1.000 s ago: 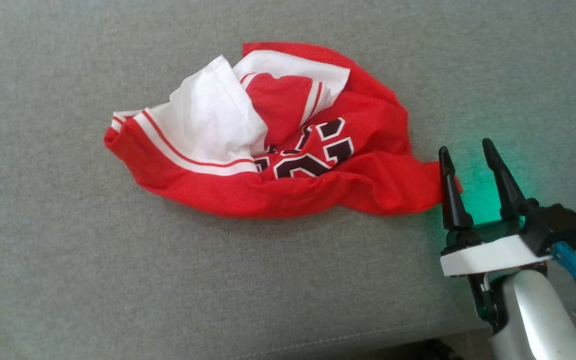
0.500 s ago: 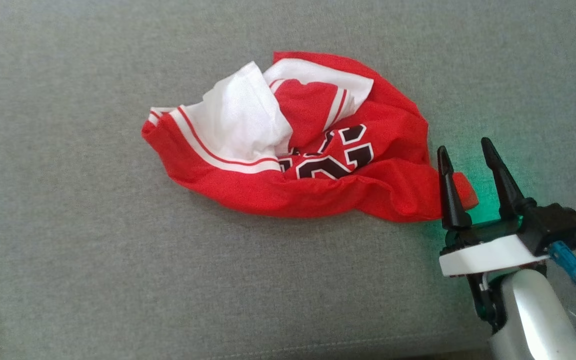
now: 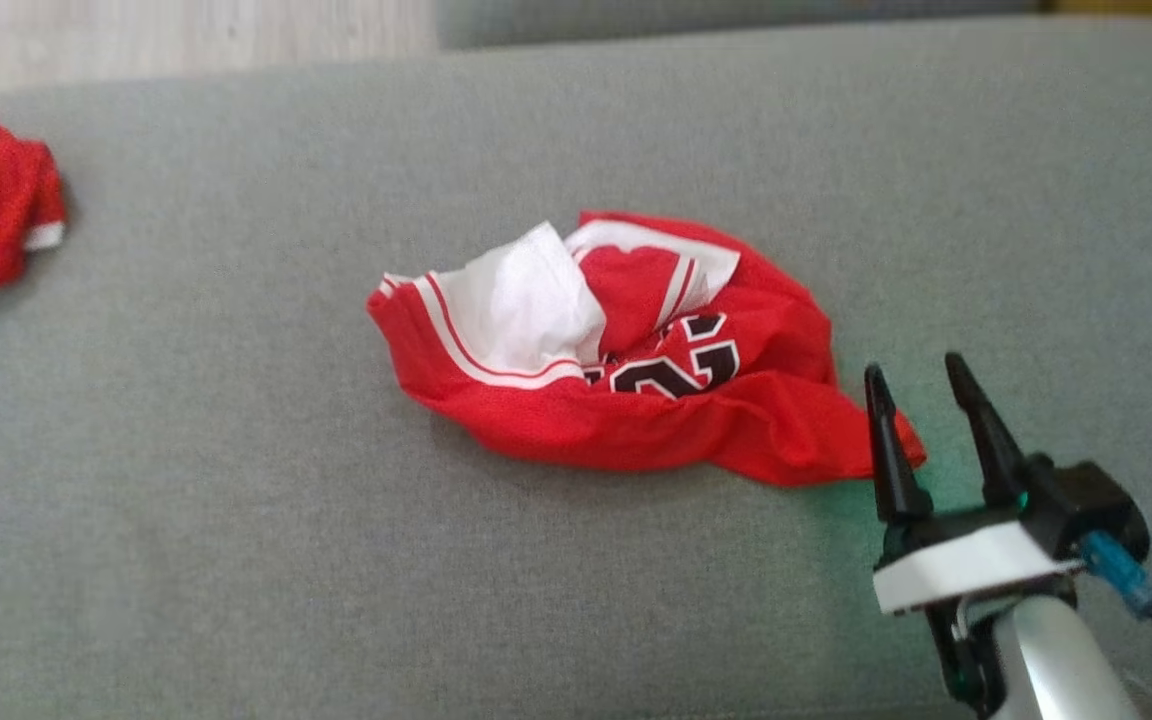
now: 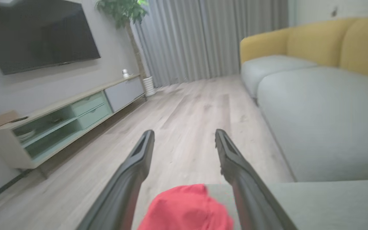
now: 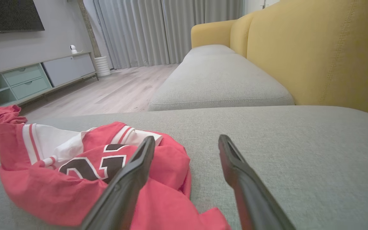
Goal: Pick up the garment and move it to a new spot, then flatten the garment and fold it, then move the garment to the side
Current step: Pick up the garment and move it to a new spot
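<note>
The right pincer (image 3: 915, 368) stands released, its two dark fingers spread wide, low over the grey sofa seat (image 3: 236, 520) at the near right. A red corner of the crumpled jersey (image 3: 626, 380) lies just below these fingers, but they do not clench it. The jersey itself, red and white with a black number, lies in a heap in the middle of the seat, left of this pincer. The left pincer (image 4: 184, 134) is also released, over the far left end of the seat, with a second red garment (image 4: 187, 207) below it, not grasped. I judge that the first step is in hand: picking up the jersey. The next move calls for the right fingers to go down and close on that corner. I count two pincers, two red garments and one sofa
</note>
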Available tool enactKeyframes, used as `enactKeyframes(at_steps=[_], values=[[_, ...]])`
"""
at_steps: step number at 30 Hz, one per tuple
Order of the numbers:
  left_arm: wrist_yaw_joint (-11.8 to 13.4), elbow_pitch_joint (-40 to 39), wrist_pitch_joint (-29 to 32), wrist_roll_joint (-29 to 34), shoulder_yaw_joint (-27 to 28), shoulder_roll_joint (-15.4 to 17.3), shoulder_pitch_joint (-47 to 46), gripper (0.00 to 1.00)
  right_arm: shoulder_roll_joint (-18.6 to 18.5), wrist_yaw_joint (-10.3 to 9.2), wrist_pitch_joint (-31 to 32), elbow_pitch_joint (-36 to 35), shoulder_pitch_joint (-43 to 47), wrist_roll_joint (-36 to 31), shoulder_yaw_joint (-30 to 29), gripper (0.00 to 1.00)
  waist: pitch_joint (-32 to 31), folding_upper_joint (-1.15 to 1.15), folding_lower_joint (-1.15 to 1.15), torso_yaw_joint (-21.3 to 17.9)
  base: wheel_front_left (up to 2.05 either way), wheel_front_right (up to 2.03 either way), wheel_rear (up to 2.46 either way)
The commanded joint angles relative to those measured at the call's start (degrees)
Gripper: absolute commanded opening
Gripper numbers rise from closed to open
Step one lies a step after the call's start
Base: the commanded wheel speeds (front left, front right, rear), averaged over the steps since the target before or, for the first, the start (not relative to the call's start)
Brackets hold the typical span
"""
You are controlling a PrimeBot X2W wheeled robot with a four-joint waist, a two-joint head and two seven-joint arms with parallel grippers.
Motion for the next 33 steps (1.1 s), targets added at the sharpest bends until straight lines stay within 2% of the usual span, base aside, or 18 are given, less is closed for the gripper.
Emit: enactKeyframes(at_steps=[1,2,8,16,22,27,33], values=[[-0.37,-3.25,-1.33,-0.93,0.62,-0.07,-0.36,1.00,-0.21,0.23,-0.63,-1.22,0.28,0.57,0.98,1.00,-4.51,0.00,0.02,0.49,0.00,0.00,0.00],[-0.37,-3.25,-1.33,-0.93,0.62,-0.07,-0.36,1.00,-0.21,0.23,-0.63,-1.22,0.28,0.57,0.98,1.00,-4.51,0.00,0.02,0.49,0.00,0.00,0.00],[0.21,-11.45,-4.45,-4.54,-1.06,-10.19,9.83,1.00,-0.21,0.23,-0.63,-0.99,3.05,0.89,0.04,1.00,-8.53,0.00,0.02,0.05,0.00,0.00,0.00],[5.36,-26.16,-9.86,-5.86,-2.95,-18.79,28.17,1.00,-0.21,0.23,-0.63,-1.12,5.43,1.05,0.20,1.00,-10.19,0.00,0.02,-1.57,0.00,0.00,0.00],[7.72,-35.03,-11.97,-5.04,-5.30,-22.52,40.45,1.00,-0.21,0.23,-0.63,-0.64,6.00,1.33,1.20,1.00,-10.77,0.00,0.02,-2.96,0.00,0.00,0.00],[9.84,-36.53,-12.64,-4.40,-5.46,-23.89,48.45,1.00,-0.21,0.23,-0.63,0.06,6.48,1.57,1.74,1.00,-11.34,0.00,0.02,-3.59,0.00,0.00,0.00],[9.23,-34.90,-12.97,-3.50,-5.67,-24.52,52.36,1.00,-0.21,0.23,-0.63,1.60,6.68,2.09,2.43,1.00,-12.19,0.00,0.02,-3.51,0.00,0.00,0.00]])
